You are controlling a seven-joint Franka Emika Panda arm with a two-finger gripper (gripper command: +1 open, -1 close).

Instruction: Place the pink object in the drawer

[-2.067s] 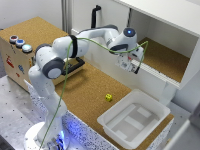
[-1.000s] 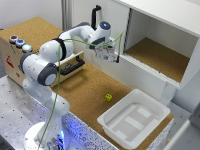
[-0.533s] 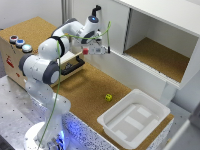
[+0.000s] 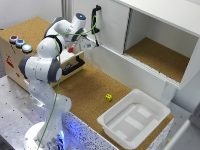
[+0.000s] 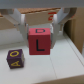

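**1. Change of state**
- Approx. 2 s earlier the arm reached toward the white cabinet at the exterior view's right. Over the following frames it swung across to the exterior view's left.
- At this moment the gripper hung above the open drawer of the cork-topped box, just behind the black bar handle.
- Meaning for the task: transport looked nearly complete. Pick-up was done; lowering and release were not yet done.

**2. Fingers**
- In the wrist view the fingers were pinching the pink object, one pad on each opposite side face.
- Grip appeared centred, w/ no visible tilt.

**3. Location of the pink object**
- The pink object was held in the air, apart from any surface, over the drawer opening.
- Wrist view: white drawer floor lay below it. A purple lettered block already rested there, beside the drop point and not directly under it.

**4. Orientation**
- The object read as approx. cubic, so no clear long axis could be told.
- Faces sat square to the fingers. The face marked "D" and the face marked "L" were toward the wrist camera, w/ the letters upright in that picture.

**5. Other items**
- The yellow die and white tray sat on the cork surface, well apart from the gripper.
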